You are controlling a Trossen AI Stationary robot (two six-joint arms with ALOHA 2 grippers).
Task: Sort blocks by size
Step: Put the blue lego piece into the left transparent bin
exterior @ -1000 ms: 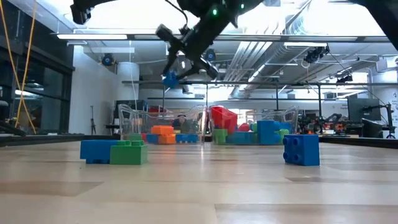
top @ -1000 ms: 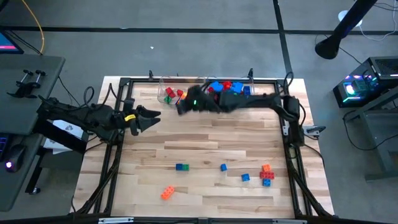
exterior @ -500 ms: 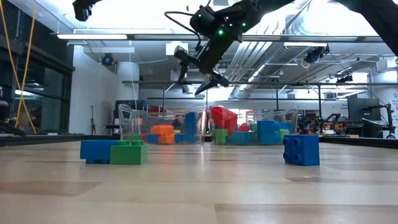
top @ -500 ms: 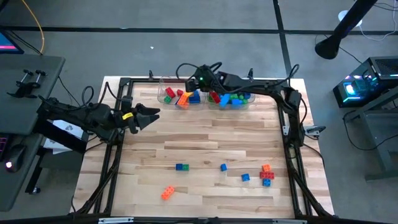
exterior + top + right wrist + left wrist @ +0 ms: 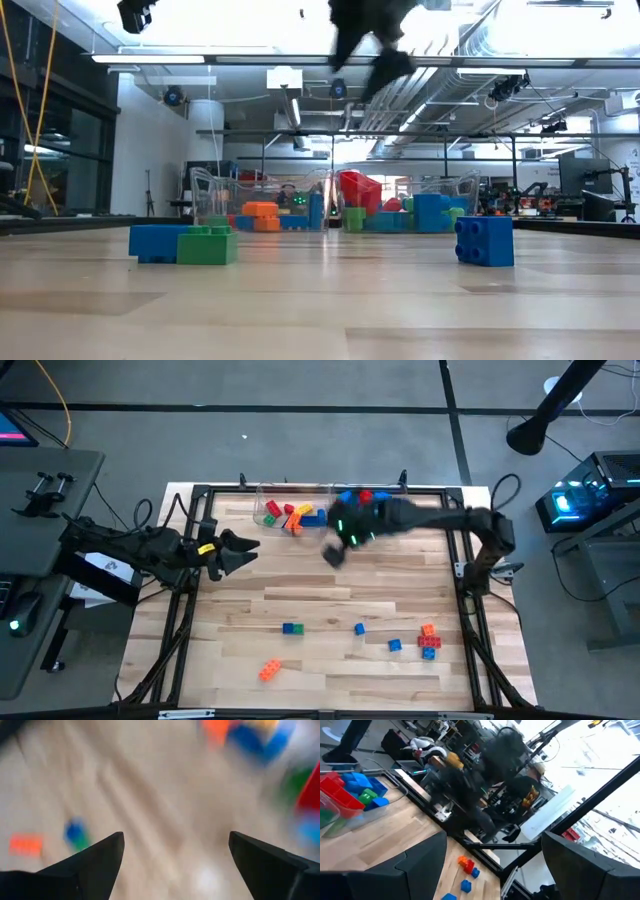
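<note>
Several studded blocks (image 5: 394, 645) loose on wood, blue, orange, red, right pincer (image 5: 175, 865) spread empty, left pincer (image 5: 492, 865) apparently likewise.

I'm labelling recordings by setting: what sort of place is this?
Most likely a robotics lab or workshop. The wooden table sits in a metal frame on grey floor; exposed ceiling ducts and strip lights run overhead; a lit computer case stands beside the rig.

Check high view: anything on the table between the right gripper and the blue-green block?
Nothing. In the high view, only bare wood separates the right gripper, open and empty, from the blue-green block. The other loose blocks lie off that line.
</note>
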